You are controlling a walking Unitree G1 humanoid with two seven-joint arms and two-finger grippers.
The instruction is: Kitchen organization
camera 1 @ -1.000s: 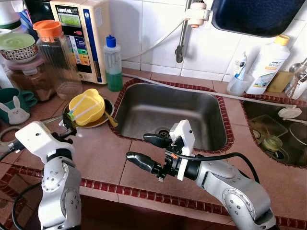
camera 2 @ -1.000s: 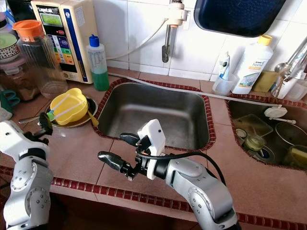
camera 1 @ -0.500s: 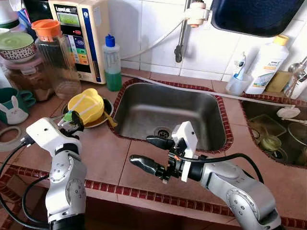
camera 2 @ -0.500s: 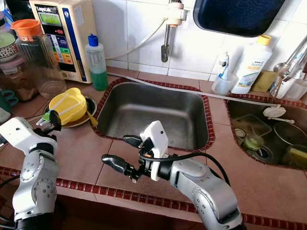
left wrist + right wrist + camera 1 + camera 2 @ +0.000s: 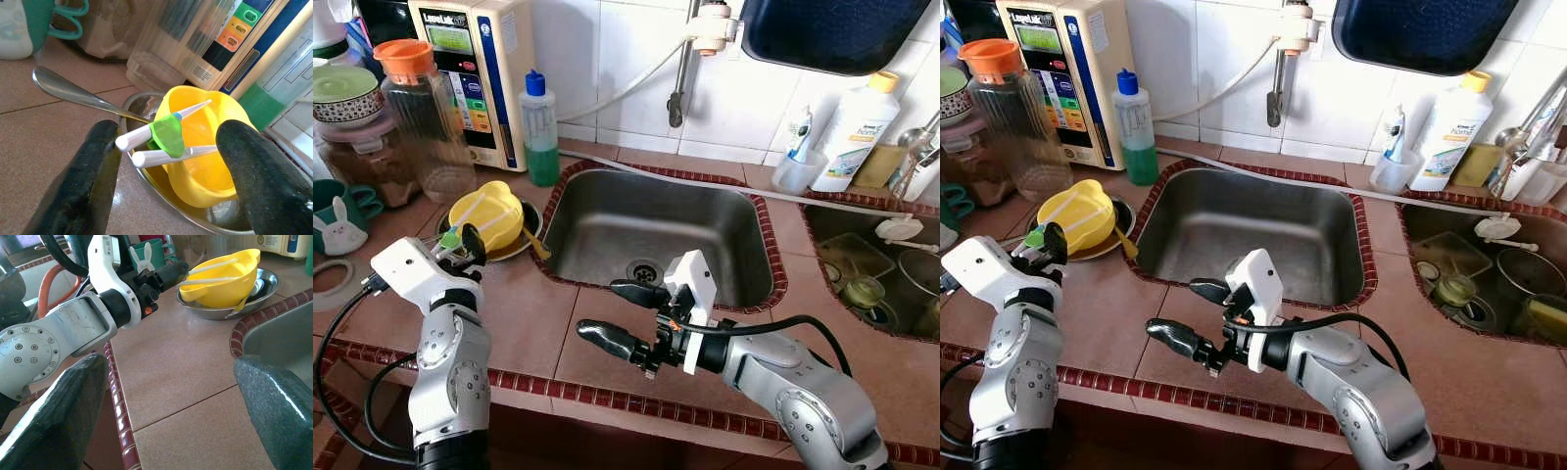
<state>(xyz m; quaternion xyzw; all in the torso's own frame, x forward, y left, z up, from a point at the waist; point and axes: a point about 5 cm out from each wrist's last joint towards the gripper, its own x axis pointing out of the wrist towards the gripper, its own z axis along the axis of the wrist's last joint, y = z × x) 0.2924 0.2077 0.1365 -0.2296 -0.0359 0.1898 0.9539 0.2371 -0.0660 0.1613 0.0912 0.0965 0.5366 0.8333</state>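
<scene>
Two white chopsticks point(image 5: 161, 147) across yellow bowl point(image 5: 205, 147), ends toward open left tool point(image 5: 164, 181)

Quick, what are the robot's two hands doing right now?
Left gripper: open, around the white chopsticks, not gripping.
Right gripper: open, empty, above the counter.

The steel sink point(image 5: 651, 230) is set into the brown-tiled tabletop point(image 5: 533, 313). Just beside the sink's left rim a yellow bowl point(image 5: 489, 215) lies tilted in a metal dish point(image 5: 530, 227), with white chopsticks point(image 5: 475, 227) across it. The left end effector point(image 5: 462, 247) sits at the chopsticks' near end, fingers apart. The right end effector point(image 5: 626, 315) hovers over the tabletop at the sink's front edge, fingers spread wide. A green soap bottle point(image 5: 541, 132) stands behind the sink's left corner.
</scene>
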